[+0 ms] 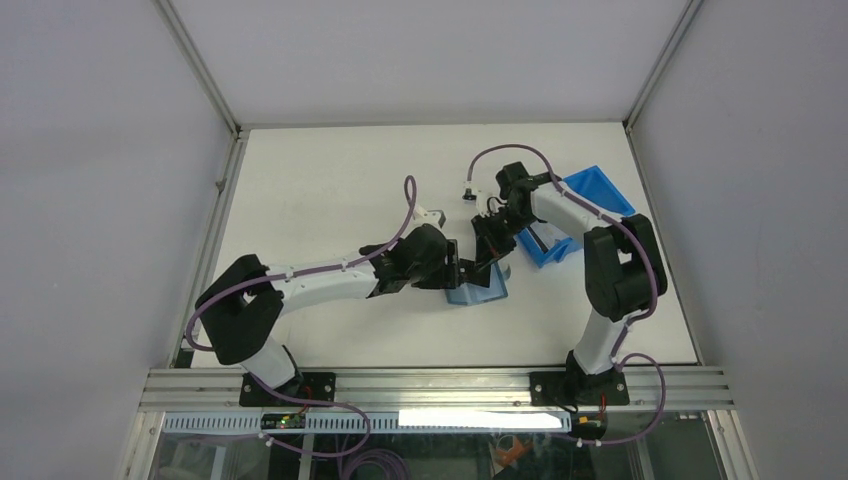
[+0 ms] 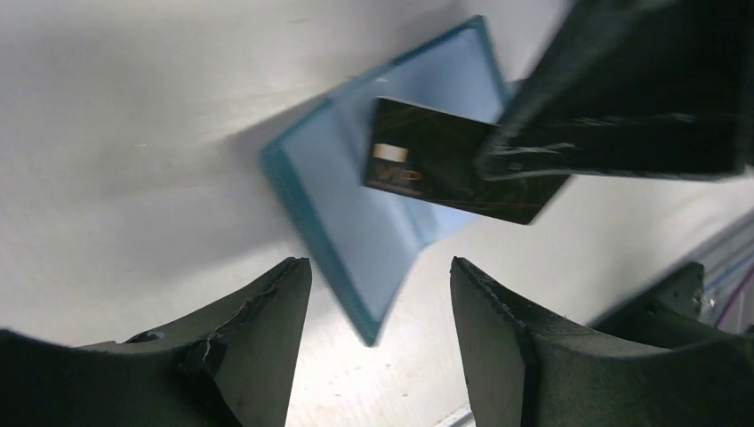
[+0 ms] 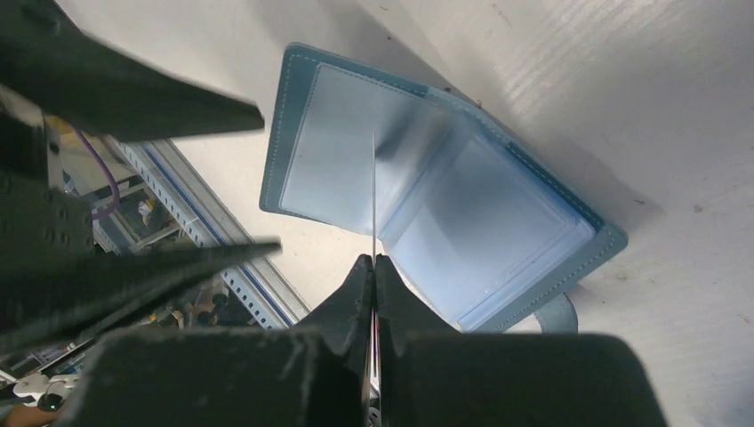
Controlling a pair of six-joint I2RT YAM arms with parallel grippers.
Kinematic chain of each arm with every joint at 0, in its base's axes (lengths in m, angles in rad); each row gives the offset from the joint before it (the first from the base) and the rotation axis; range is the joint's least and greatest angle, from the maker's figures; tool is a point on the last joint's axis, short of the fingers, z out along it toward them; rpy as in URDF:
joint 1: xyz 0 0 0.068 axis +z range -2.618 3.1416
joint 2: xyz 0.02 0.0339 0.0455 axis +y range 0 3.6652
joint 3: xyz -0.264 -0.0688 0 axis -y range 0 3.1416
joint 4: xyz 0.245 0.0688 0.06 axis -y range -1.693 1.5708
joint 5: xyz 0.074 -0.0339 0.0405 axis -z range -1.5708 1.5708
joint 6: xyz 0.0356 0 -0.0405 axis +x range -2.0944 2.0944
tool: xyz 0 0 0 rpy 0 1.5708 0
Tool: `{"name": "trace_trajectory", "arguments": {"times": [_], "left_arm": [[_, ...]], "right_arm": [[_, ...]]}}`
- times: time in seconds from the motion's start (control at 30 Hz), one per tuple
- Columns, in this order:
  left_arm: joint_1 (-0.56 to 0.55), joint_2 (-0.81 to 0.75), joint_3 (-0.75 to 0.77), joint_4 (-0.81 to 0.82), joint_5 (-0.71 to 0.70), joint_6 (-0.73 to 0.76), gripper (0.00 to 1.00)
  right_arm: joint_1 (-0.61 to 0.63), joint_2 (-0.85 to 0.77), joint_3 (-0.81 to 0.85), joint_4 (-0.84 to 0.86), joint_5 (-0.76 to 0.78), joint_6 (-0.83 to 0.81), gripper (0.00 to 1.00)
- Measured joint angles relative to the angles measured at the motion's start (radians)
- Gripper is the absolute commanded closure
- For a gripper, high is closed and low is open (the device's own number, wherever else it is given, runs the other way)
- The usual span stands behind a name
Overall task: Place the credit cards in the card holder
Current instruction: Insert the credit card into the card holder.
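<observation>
Pinched shut, the jaws of the right gripper [image 3: 373, 264] clamp one credit card [image 2: 436, 165] by its end, so the right wrist view shows it only as a thin bright line seen edge-on. From the left wrist the card's face looks dark with a small pale patch, and it hangs tilted over the inner side of the card holder [image 3: 498, 222]. Whether its free edge touches a pocket or floats just above it cannot be told. The card holder lies spread open on the white table [image 1: 330, 200], pale blue inside, with a teal rim. Its snap tab [image 3: 557, 313] pokes out at one edge, partly cut off by the gripper body. In the top view both grippers cover most of the holder and only its pale blue front part shows. The left gripper [image 2: 378, 267] has its jaws wide apart and empty, aimed low at the holder's near corner, with that arm stretched across the table. The right arm folds back on itself above a blue bin [image 1: 590, 195], whose contents are too small to make out.
</observation>
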Motion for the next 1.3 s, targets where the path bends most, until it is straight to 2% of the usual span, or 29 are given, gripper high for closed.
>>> {"name": "trace_trajectory", "arguments": {"times": [0.13,0.2,0.37,0.47,0.67,0.97,1.3], "left_arm": [[0.048,0.01,-0.031,-0.03,0.001,-0.026,0.43],[0.049,0.026,-0.029,-0.032,0.008,-0.03,0.48],[0.05,0.092,-0.018,-0.033,0.053,-0.054,0.86],[0.068,0.119,-0.019,-0.015,0.1,-0.073,0.96],[0.134,0.121,-0.1,0.12,0.182,-0.126,1.0],[0.171,0.126,-0.218,0.356,0.265,-0.212,1.0],[0.185,0.166,-0.229,0.454,0.333,-0.239,0.99]], "right_arm": [[0.005,0.013,0.01,0.002,0.008,0.008,1.0],[0.01,0.017,0.013,0.006,0.011,0.011,1.0],[0.025,0.018,0.013,0.009,0.013,0.019,1.0],[0.026,0.018,0.011,0.022,0.013,0.025,1.0],[0.023,-0.024,-0.048,0.072,0.011,0.047,1.0],[-0.042,-0.237,-0.257,0.235,0.005,0.155,1.0],[-0.054,-0.212,-0.298,0.323,0.121,0.225,1.0]]}}
